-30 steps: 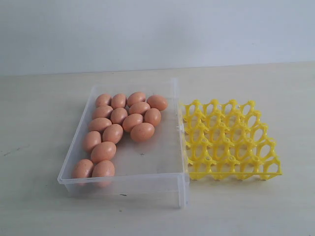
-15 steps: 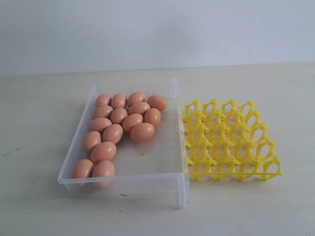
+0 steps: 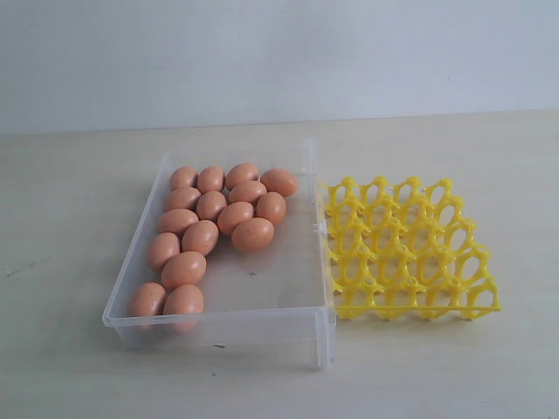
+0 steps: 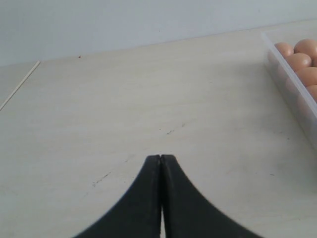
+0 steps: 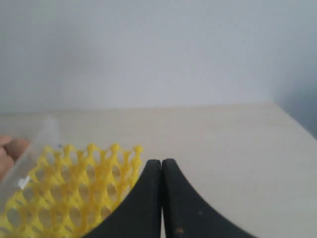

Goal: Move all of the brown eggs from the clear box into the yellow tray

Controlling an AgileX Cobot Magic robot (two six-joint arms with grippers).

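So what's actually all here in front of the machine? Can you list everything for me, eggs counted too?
brown eggs: sixteen, orange-brown, all inside the clear box, bunched along its left side and far end
clear box: one, see-through, on the table, left of the tray
yellow tray: one, bright yellow, right beside the box, every cup empty
table: one, pale beige, under everything
wall: one, pale grey-white, behind the table
left end effector: one, black, shut, holding nothing, over bare table near the box
right end effector: one, black, shut, holding nothing, close to the tray
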